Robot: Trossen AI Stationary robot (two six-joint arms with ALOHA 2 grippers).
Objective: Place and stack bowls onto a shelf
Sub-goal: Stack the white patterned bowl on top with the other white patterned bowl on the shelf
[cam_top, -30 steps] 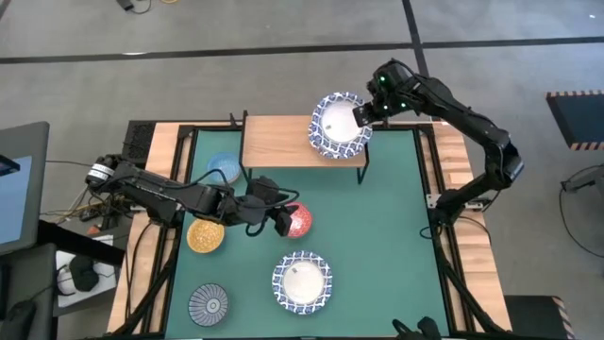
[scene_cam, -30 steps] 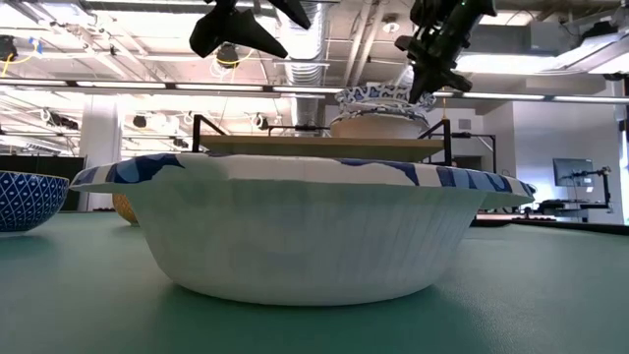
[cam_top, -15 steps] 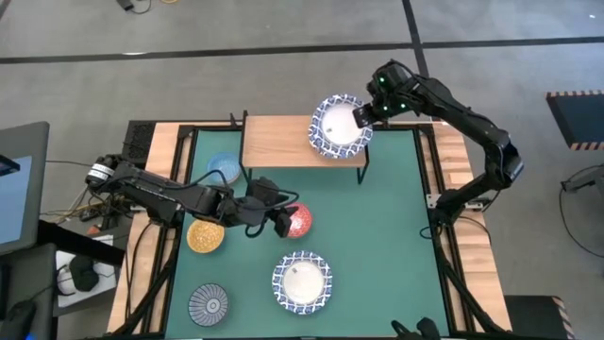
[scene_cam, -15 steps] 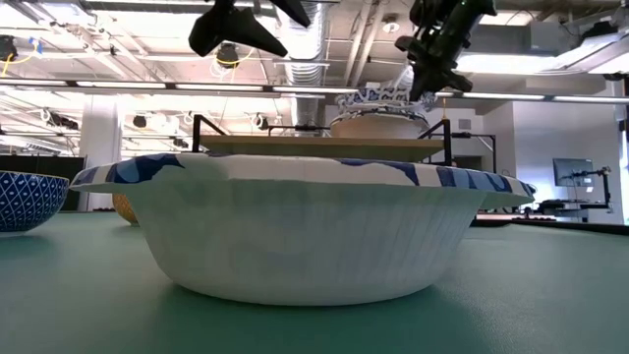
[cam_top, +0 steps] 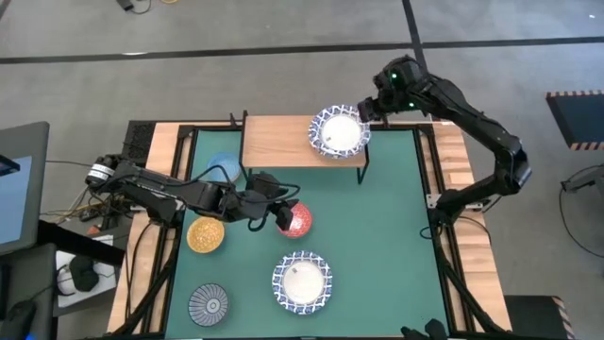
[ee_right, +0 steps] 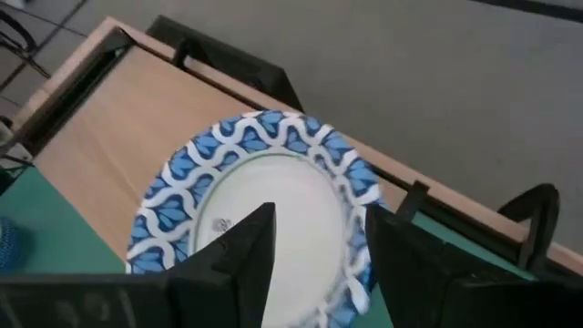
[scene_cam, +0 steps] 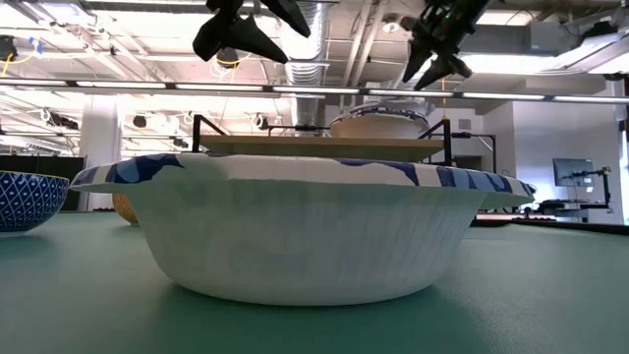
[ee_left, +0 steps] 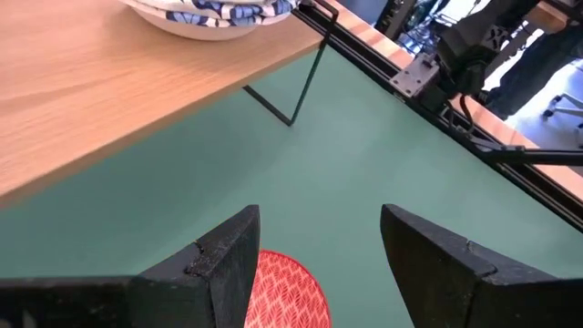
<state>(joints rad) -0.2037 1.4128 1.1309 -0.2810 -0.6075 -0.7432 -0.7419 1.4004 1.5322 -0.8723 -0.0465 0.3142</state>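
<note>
A white bowl with a blue patterned rim point(cam_top: 340, 132) rests on its base at the right end of the light-wood shelf point(cam_top: 278, 142), also in the right wrist view point(ee_right: 264, 191). My right gripper point(cam_top: 363, 110) hangs open just above that bowl's far right rim, clear of it in the low view point(scene_cam: 432, 61). My left gripper point(cam_top: 276, 210) stands open over the mat beside the red bowl point(cam_top: 296, 222), which shows below and between its fingers point(ee_left: 287, 292). A second blue-rimmed bowl point(cam_top: 303, 280) sits on the mat near the front.
A light blue bowl point(cam_top: 223, 167), a golden yellow bowl point(cam_top: 205, 234) and a dark blue, white-patterned bowl point(cam_top: 209, 303) sit along the left of the green mat point(cam_top: 396, 236). The shelf's left part is bare wood. Black frame rails edge the table.
My right gripper has opened and let go of the blue-rimmed bowl's rim, then risen a little toward the table's far right. The bowl, tipped up on that side before, now lies level on the shelf. My left gripper has shifted slightly, uncovering more of the red bowl.
</note>
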